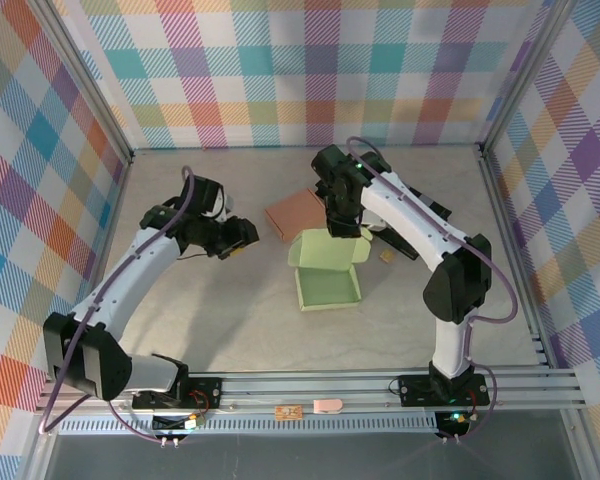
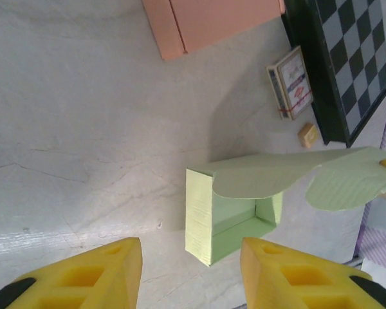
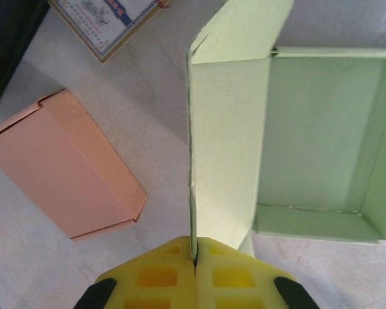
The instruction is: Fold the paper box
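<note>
Left gripper (image 1: 238,236): sitting left of centre in the top view, over the bare table (image 1: 210,320). In the left wrist view its yellow fingers (image 2: 96,277) are standing apart at the bottom edge, holding nothing.
Pink box (image 1: 296,212): lying flat just above the centre of the top view, well apart from the left gripper and near the green box's upper left.
Paper box (image 1: 328,285): the pale green tray is resting open side up at the centre of the top view, below the pink box. In the left wrist view (image 2: 231,219) it is showing at lower centre, right of the finger gap.
Lid flap (image 3: 225,148): standing up from the tray's far edge and running down the middle of the right wrist view into the fingers.
Right gripper (image 3: 194,257): pressing its two yellow pads tight together on the flap's edge at the bottom of its wrist view; in the top view (image 1: 342,225) it is sitting just above the tray.
Printed card box (image 2: 291,82): lying at the upper right of the left wrist view, beside a dark checkered board (image 2: 338,58).
Tan block (image 2: 307,134): lying just below the card box.
</note>
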Robot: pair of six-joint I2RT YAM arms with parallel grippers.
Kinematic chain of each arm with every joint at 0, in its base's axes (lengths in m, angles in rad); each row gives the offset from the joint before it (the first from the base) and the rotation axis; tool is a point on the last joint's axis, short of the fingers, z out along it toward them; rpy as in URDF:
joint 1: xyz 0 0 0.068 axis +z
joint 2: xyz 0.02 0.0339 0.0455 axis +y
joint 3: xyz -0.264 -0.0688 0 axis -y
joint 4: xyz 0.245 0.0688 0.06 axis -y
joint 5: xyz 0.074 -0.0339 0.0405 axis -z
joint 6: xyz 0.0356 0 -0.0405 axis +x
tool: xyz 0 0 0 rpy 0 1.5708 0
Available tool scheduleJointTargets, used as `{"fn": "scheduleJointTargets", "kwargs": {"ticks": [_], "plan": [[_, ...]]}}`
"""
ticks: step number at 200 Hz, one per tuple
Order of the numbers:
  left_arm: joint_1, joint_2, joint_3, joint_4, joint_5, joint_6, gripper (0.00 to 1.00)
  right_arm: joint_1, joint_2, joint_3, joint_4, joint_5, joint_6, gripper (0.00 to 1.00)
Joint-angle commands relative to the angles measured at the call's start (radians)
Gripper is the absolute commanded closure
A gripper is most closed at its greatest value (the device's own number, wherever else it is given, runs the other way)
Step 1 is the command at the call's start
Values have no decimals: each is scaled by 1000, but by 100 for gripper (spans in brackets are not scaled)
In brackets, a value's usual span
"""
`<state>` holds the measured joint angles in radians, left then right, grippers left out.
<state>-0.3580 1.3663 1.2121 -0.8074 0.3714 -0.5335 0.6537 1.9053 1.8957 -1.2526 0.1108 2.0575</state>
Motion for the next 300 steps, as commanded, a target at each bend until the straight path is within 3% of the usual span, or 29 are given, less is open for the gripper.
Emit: {"fn": "scheduleJointTargets", "kwargs": {"ticks": [1,53,95,114,126,139,157,188,212,245,300], "plan": [[-36,30,3,18,36,56,55,-2,-15,-36,-24,-24,-1,91],[-64,132,-20,186,153,65,53,-3,-92,-78,21,56,-180,75],[-89,167,-7,228,171,111,52,-27,-171,-77,40,128,-384,63],[-94,179,2,210,189,159,51,-47,-235,-84,85,195,-592,56],[-96,189,15,184,204,205,51,-70,-283,-104,144,218,-813,51],[-97,202,33,147,234,262,51,-121,-347,-164,277,108,-1138,45],[-105,230,70,72,260,353,51,-222,-422,-281,383,-198,-1489,44],[-157,264,114,-29,233,524,51,-369,-528,-469,303,-432,-1811,46],[-180,300,117,-8,180,527,51,-376,-530,-563,251,-461,-1903,46],[-204,338,123,33,137,518,52,-373,-555,-707,326,-444,-1918,47],[-257,385,156,47,85,496,56,-360,-479,-742,367,-377,-2005,51]]}}
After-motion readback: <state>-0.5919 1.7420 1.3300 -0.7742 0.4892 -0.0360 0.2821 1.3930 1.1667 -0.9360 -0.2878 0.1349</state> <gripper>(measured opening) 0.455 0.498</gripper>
